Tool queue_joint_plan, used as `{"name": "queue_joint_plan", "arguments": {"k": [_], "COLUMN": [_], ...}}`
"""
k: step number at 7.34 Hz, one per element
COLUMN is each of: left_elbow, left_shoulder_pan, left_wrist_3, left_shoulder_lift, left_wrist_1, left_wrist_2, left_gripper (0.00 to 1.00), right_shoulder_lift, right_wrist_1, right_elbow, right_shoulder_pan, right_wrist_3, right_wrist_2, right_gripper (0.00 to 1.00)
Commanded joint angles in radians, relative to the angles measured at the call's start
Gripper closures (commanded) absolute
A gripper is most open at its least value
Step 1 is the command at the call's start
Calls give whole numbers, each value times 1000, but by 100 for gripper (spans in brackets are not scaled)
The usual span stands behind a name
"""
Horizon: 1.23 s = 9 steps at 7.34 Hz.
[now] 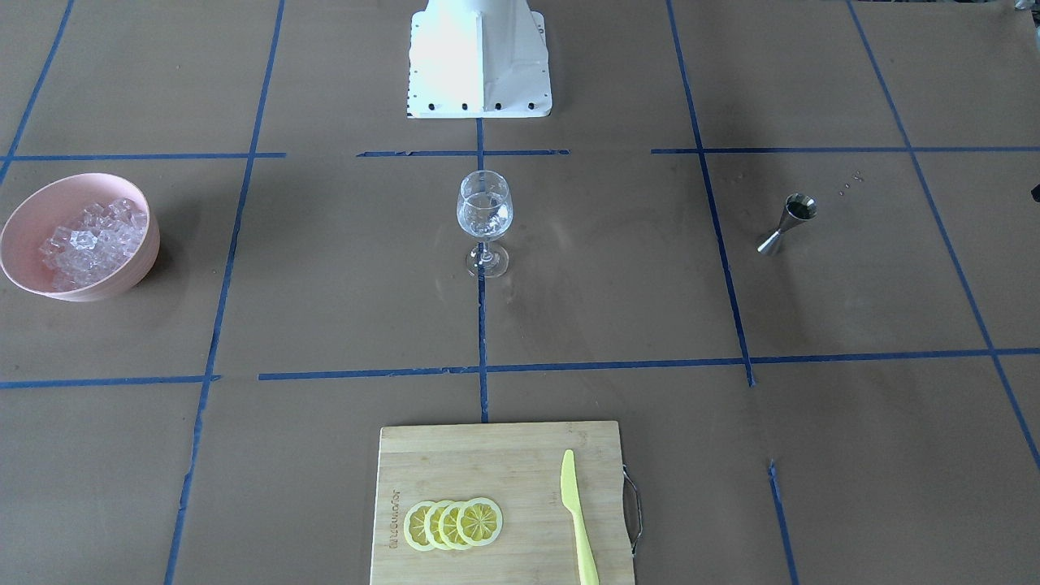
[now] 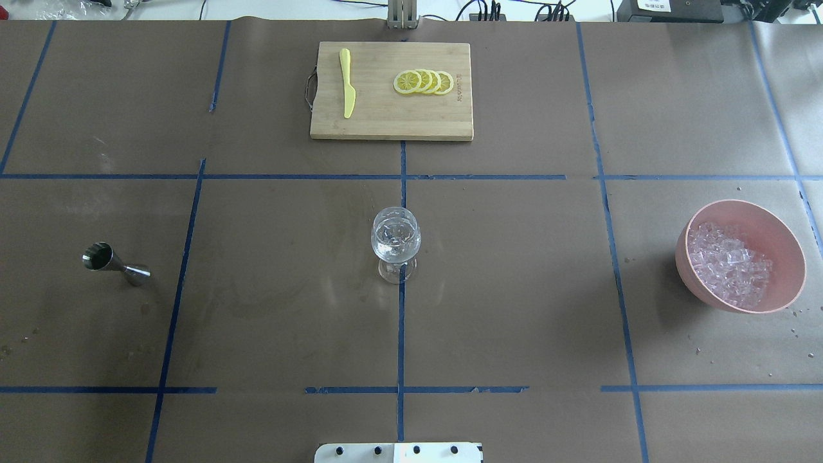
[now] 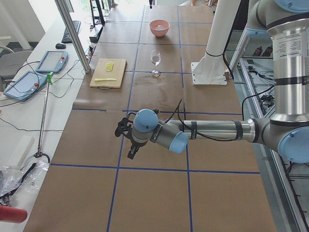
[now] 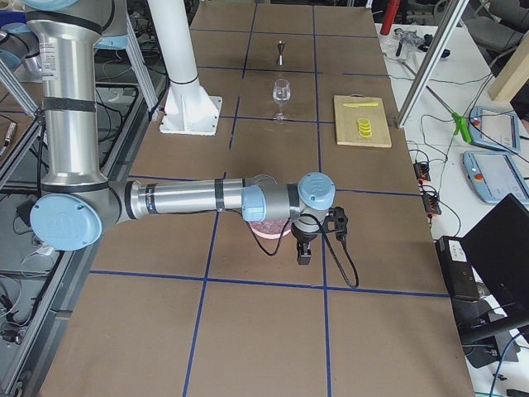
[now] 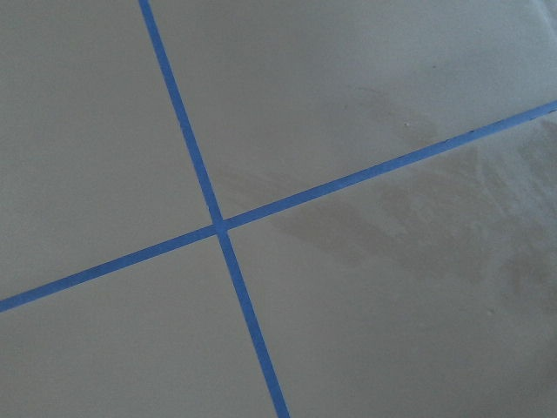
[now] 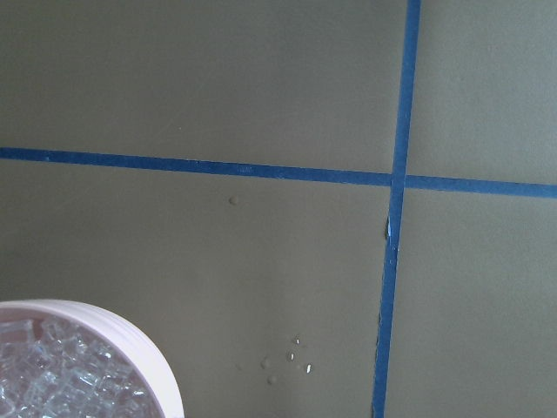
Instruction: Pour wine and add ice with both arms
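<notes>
A stemmed glass stands at the table's centre with a little clear wine in its bowl; it also shows from overhead. A pink bowl heaped with clear ice cubes sits on my right side. A steel jigger stands on my left side. My left gripper hangs over bare table, far from the jigger. My right gripper hangs just beside the bowl, whose rim and ice show in the right wrist view. I cannot tell whether either gripper is open.
A wooden cutting board at the far side carries lemon slices and a yellow knife. The white pedestal stands behind the glass. Water droplets lie by the bowl. Blue tape lines cross the brown table.
</notes>
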Motion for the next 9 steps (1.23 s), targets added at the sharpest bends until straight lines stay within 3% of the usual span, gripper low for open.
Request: {"name": "queue_joint_plan", "arguments": {"k": [1, 2, 4, 6, 7, 8, 9], "left_elbow": [-3, -9, -137, -230, -237, -247, -256], "left_shoulder_pan": [153, 233, 386, 558, 660, 715, 732], "left_wrist_3": [-337, -428, -634, -737, -756, -759, -758], "left_shoulder_lift": [4, 10, 34, 146, 148, 149, 192], "left_wrist_1": [-310, -423, -450, -547, -557, -562, -651], "left_wrist_2": [18, 94, 235, 477, 631, 697, 754], "left_gripper": [0, 0, 0, 0, 0, 0, 0], "right_shoulder_lift": [-4, -2, -5, -5, -4, -5, -4], "right_wrist_1": [0, 1, 73, 83, 87, 87, 87], "right_elbow": [4, 6, -10, -16, -14, -16, -14], "right_shoulder_pan": [-1, -4, -16, -19, -21, -21, -21], "right_wrist_3": [-3, -6, -8, -8, -6, -8, -8], "right_wrist_2": [5, 5, 3, 3, 3, 3, 3], "right_gripper": [0, 0, 0, 0, 0, 0, 0]}}
